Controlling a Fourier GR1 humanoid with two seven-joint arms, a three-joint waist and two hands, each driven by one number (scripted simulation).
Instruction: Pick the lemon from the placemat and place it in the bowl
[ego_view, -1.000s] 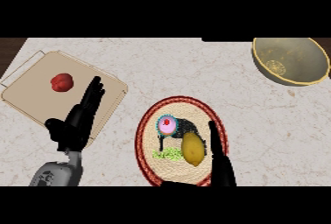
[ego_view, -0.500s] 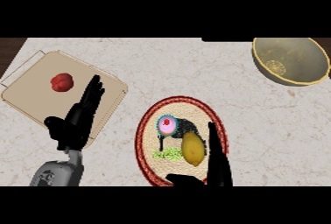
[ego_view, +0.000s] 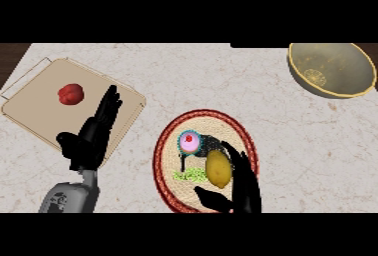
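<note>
A yellow lemon (ego_view: 218, 169) lies on the round red-rimmed placemat (ego_view: 171, 145) with an animal picture, near the counter's front middle. My right hand (ego_view: 242, 186) comes up from the lower edge just right of the lemon, fingers straight along its side and thumb out below it, open and not curled round it. The tan bowl (ego_view: 332, 69) stands at the far right corner, apart from both hands. My left hand (ego_view: 92, 136) rests open at the left, fingers up, over the edge of a cutting board.
A light wooden cutting board (ego_view: 40, 97) lies at the far left with a red tomato-like fruit (ego_view: 71, 93) on it. Marble counter stretches between the placemat and the bowl. The counter's dark edge shows at the top left.
My right hand has moved left, closer to the lemon's right side, with its thumb now showing below the lemon. The lemon and my left hand have not moved.
</note>
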